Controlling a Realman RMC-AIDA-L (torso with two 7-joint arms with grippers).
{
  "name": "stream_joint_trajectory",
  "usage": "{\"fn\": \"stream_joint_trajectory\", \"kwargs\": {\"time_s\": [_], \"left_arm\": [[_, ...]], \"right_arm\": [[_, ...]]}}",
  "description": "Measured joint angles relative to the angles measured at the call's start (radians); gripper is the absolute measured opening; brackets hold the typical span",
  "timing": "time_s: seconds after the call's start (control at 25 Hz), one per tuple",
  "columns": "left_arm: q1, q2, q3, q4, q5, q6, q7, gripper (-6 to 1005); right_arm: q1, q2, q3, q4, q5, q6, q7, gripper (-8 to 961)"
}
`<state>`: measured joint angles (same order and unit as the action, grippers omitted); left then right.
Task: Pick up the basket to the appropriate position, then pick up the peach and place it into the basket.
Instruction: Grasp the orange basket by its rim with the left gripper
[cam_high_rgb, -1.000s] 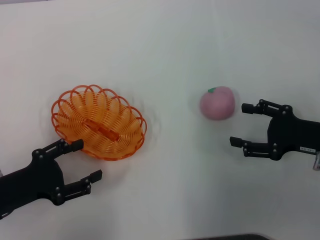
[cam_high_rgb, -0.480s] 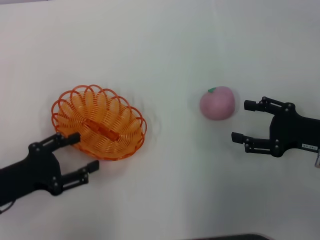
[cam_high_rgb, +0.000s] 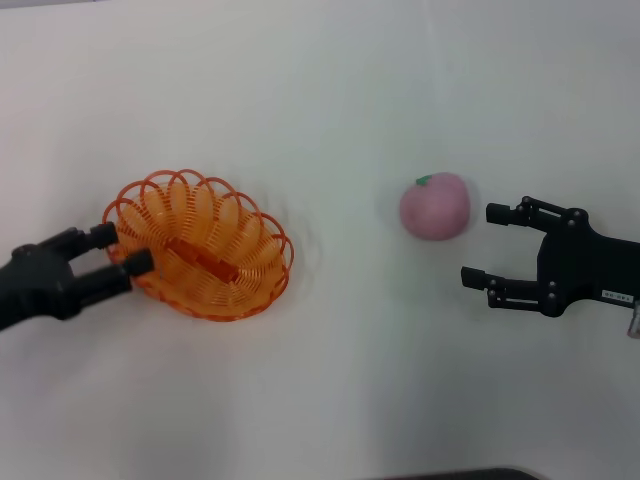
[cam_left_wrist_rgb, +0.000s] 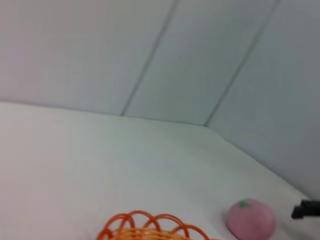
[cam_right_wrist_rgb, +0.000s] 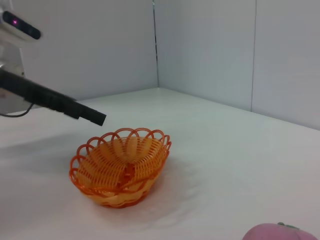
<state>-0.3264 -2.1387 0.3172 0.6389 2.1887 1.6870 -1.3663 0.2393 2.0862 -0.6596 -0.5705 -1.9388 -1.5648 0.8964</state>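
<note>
The orange basket (cam_high_rgb: 198, 245) sits upright on the white table at the left; it also shows in the right wrist view (cam_right_wrist_rgb: 120, 170), and its rim shows in the left wrist view (cam_left_wrist_rgb: 150, 227). My left gripper (cam_high_rgb: 122, 250) is open at the basket's left rim, one fingertip just outside the rim and the other over it. From the right wrist view its finger (cam_right_wrist_rgb: 90, 116) looks slightly above the rim. The pink peach (cam_high_rgb: 435, 206) with a green mark lies at the right, also seen in both wrist views (cam_left_wrist_rgb: 250, 219) (cam_right_wrist_rgb: 280, 233). My right gripper (cam_high_rgb: 482, 245) is open and empty, just right of the peach, not touching it.
The white table (cam_high_rgb: 330, 110) stretches between basket and peach. Pale walls stand behind the table in the wrist views (cam_right_wrist_rgb: 210, 45). A dark edge shows at the table's near side (cam_high_rgb: 450, 474).
My left gripper has swung from the basket's near-left side to its left rim, and its fingers have come closer together. The right gripper, peach and basket have hardly moved.
</note>
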Motion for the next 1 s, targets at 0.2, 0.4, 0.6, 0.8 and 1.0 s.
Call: {"fn": "stream_joint_trajectory", "kwargs": {"time_s": [0.2,0.4,0.6,0.8,1.0], "left_arm": [[-0.030,0.012,0.015,0.030,0.010,-0.012,-0.154,810],[-0.046,0.015,0.032,0.091,0.013,-0.039,-0.252,809],[-0.051,0.009,0.109,0.192,0.016,-0.102,-0.372,808],[-0.067,0.006,0.182,0.283,0.046,-0.155,-0.480,806],[-0.106,0.011,0.232,0.336,0.106,-0.165,-0.562,804]], "right_arm": [[0.002,0.000,-0.002,0.000,0.000,0.000,0.006,884],[0.006,0.000,-0.003,0.000,-0.002,0.000,0.020,884],[0.009,0.000,-0.004,0.000,-0.005,0.000,0.021,884],[0.011,0.000,-0.005,0.000,-0.006,0.000,0.021,883],[0.012,0.000,-0.004,0.000,-0.006,0.000,0.022,883]]}}
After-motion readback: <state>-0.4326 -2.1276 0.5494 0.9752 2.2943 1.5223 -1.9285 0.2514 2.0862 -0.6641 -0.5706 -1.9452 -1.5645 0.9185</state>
